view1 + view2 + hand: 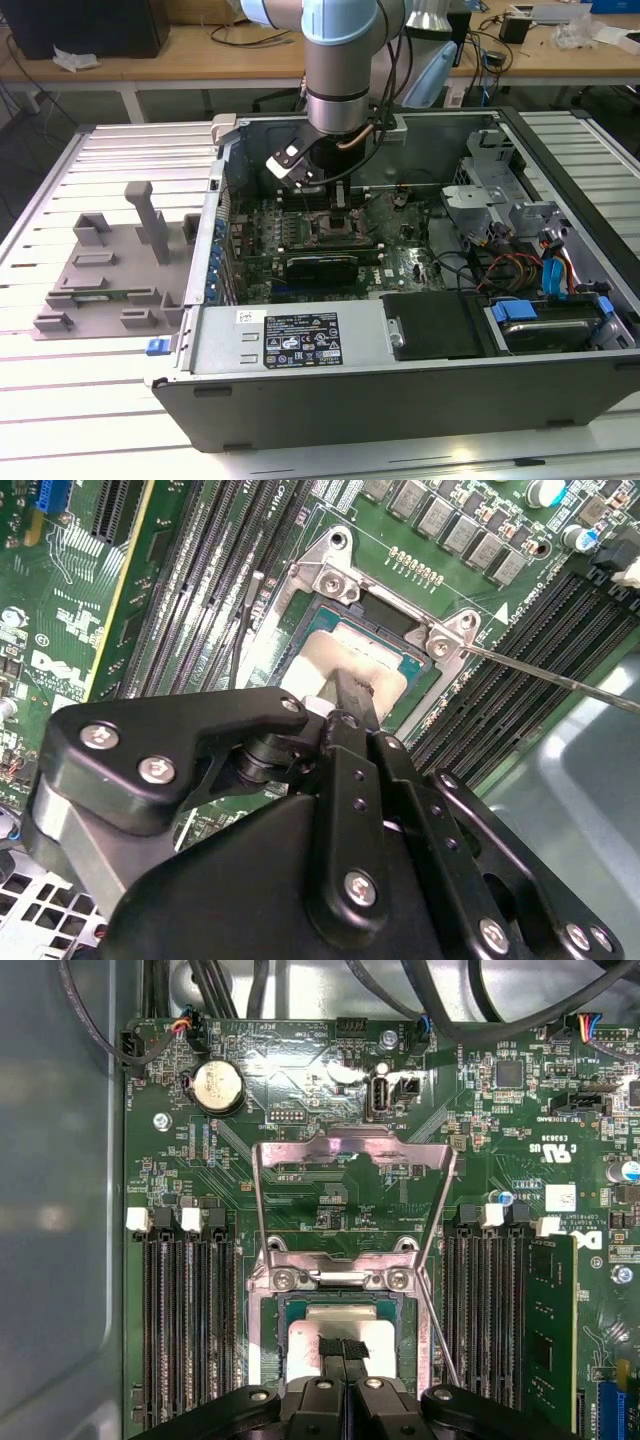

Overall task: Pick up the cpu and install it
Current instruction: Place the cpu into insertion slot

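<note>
At the exterior view's left the grey fixture [100, 270] sits on the worktop [90, 400], well apart from the work and, I judge, no hazard. The risk lies in the upper centre of that frame, inside the open case [420, 390], where the arm reaches down to the board [400, 265].

There the cpu [310, 1345] lies in the socket [265, 1340] between two banks of memory slots [185, 1330]. The load plate [350, 1147] is raised and the lever [440, 1325] is free, so nothing clamps the chip.

If the chip is not square in its seat, a downward push from the gripper [343, 1350] could bend the socket's contacts. A sideways drag could skew it. The fingers hide whether it sits level. The thin lever runs just beside the gripper's body and could be snagged, and the slots' clips are near as well.

The gripper has its fingers drawn together and clasps nothing. Its tips stand over the middle of the chip's silver top, either on it or just above it; I cannot tell which. The chip's edges show on both sides of the fingers.

At the exterior view's right, the cables [500, 265] and the drive [545, 325] are well apart from the gripper.
</note>
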Controlling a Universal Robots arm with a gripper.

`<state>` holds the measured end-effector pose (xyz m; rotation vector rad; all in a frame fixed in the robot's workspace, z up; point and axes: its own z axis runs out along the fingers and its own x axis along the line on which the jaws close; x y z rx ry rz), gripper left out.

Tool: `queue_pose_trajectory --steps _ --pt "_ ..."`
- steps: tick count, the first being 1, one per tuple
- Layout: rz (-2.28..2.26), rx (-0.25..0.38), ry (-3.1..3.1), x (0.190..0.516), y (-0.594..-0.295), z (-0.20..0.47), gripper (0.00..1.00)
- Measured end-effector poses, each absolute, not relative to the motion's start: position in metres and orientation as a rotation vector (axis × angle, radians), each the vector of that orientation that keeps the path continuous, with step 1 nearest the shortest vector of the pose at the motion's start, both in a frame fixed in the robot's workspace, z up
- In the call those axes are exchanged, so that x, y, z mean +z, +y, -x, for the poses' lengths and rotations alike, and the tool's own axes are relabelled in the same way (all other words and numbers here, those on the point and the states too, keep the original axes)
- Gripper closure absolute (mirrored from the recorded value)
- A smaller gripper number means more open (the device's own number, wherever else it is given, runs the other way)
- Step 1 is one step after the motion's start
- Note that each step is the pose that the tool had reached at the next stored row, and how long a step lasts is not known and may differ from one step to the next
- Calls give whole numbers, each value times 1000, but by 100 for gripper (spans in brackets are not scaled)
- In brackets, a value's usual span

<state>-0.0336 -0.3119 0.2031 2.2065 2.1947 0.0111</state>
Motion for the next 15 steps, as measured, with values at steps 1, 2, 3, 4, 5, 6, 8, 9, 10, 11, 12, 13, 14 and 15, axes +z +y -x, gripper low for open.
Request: queue_pose_trajectory --steps 1,2,3,4,5,6,8,9,10,11,12,13,14,15 --pt "-2207 12 2195 204 -312 34 89" --pt "-2207 13 2195 204 -312 34 89" --pt "-2207 11 2195 210 -312 34 89" --pt "-2207 11 2195 213 -312 34 89" --pt "-2207 11 2195 216 -312 34 89" --pt "-2207 11 2195 221 -312 34 89" --pt "-2207 11 2195 234 -312 34 89" --pt "-2206 11 2195 238 -312 34 89" --pt "-2206 10 2195 242 -312 34 89" --pt "-2206 11 2195 246 -312 34 89" --pt "-2206 11 2195 249 -312 34 89" --pt "-2206 10 2194 252 -312 34 89" --pt "-2206 10 2194 252 -312 34 89" --pt "-2206 10 2194 252 -312 34 89"
